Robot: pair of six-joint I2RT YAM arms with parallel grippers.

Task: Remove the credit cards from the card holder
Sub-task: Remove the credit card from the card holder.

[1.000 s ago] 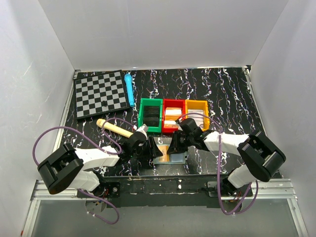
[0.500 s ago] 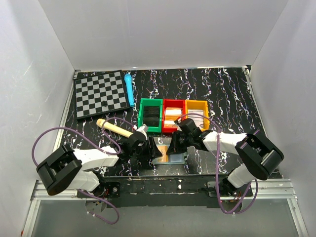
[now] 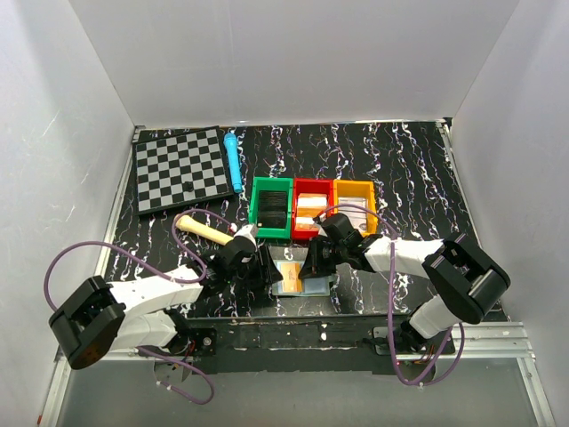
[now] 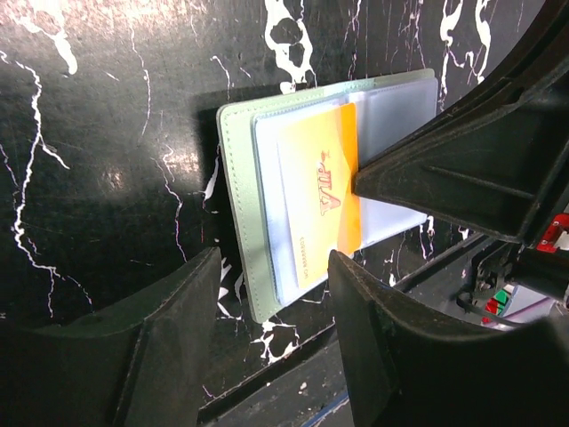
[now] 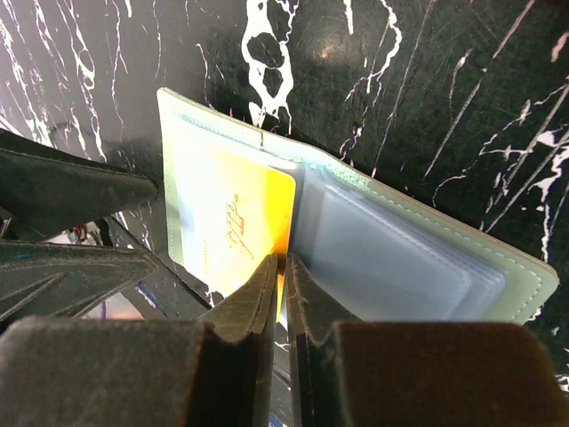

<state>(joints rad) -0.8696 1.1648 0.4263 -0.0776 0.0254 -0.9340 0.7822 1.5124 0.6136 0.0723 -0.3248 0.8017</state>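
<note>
Right fingers (image 5: 236, 320) are closed to a narrow slit, pinching the edge of the orange card (image 5: 236, 213) where it sits in the card holder (image 5: 400, 267); left fingers (image 4: 169, 338) stand about half spread with nothing between them, hovering at one end of the holder; whether they touch it I cannot tell; the holder lies open and flat on the black marbled table (image 4: 107, 133), near its front edge, between my two arms, just in front of the green bin (image 3: 270, 206) and the red bin (image 3: 310, 209).
</note>
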